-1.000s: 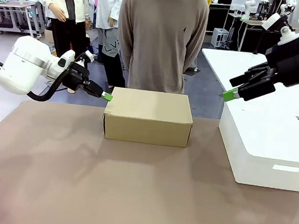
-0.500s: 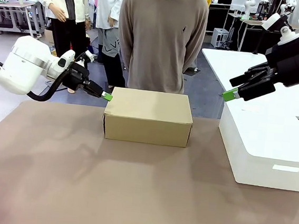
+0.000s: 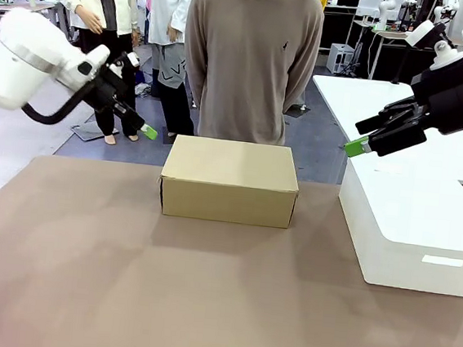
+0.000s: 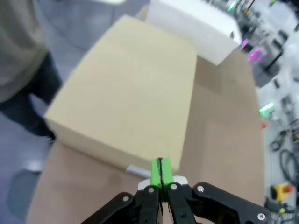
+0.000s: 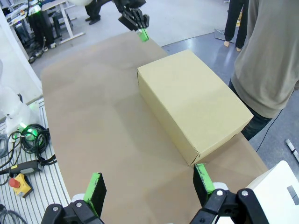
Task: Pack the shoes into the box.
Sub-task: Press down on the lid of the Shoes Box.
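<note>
Robotics lab; workbenches (image 3: 18,7) behind, cables (image 5: 29,135) and emergency-stop button (image 5: 18,184) beside table (image 3: 121,294).

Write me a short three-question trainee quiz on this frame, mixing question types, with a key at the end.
1. True or false: the cardboard box on the table has its lid closed.
2. Multiple choice: where is the left gripper? A) inside the box; B) raised off the box's left far corner, touching nothing; C) resting on the white block.
3. Fill in: the right gripper hangs above the white block with its jaws ____.

Key: 1 true. 2 B; its green pads are pressed together with nothing between them. 3 open; the wrist view shows the two pads far apart and empty.
</note>
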